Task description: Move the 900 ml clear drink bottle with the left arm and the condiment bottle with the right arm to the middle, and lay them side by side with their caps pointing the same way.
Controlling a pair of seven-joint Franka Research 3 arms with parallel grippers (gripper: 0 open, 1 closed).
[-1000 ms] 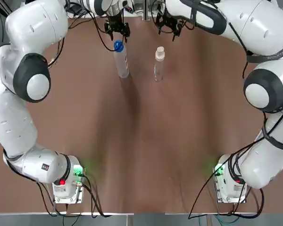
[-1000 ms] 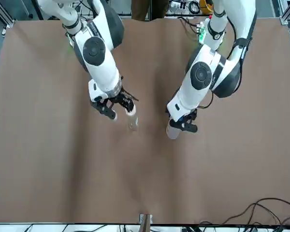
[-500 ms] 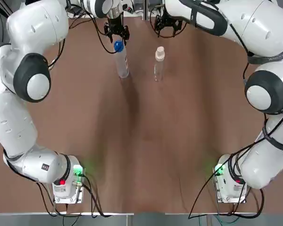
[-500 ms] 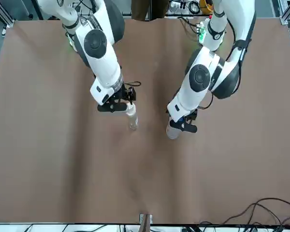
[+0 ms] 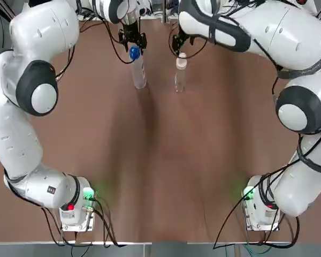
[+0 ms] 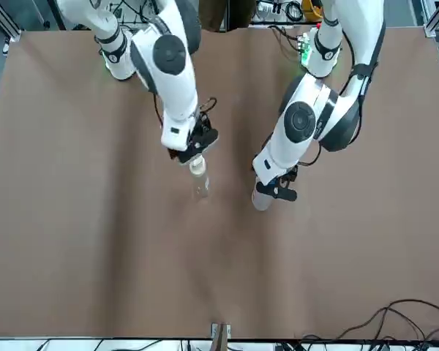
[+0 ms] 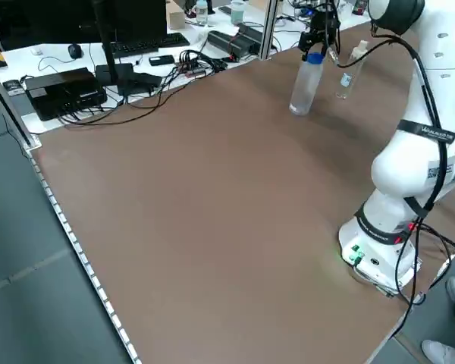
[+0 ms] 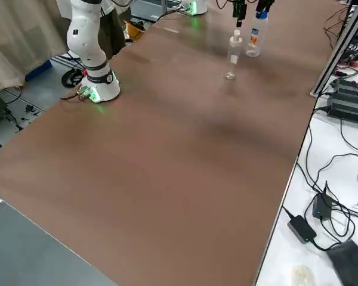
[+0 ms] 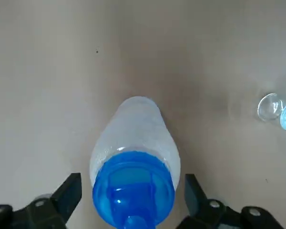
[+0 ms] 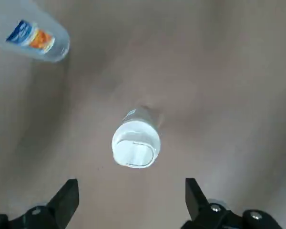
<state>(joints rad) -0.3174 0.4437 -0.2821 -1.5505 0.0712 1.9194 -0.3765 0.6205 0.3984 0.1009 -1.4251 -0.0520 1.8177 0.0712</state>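
Bright even overhead light; soft broad shadows across table [image 5: 203,134]

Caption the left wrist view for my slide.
Open left gripper hovers above the blue cap of the upright drink bottle, fingers spread wide; condiment bottle stands nearby.

a lab: keyboard [image 7: 140,47], cables [image 7: 186,64] and power adapters [image 8: 301,226] edge the table [image 7: 212,197].
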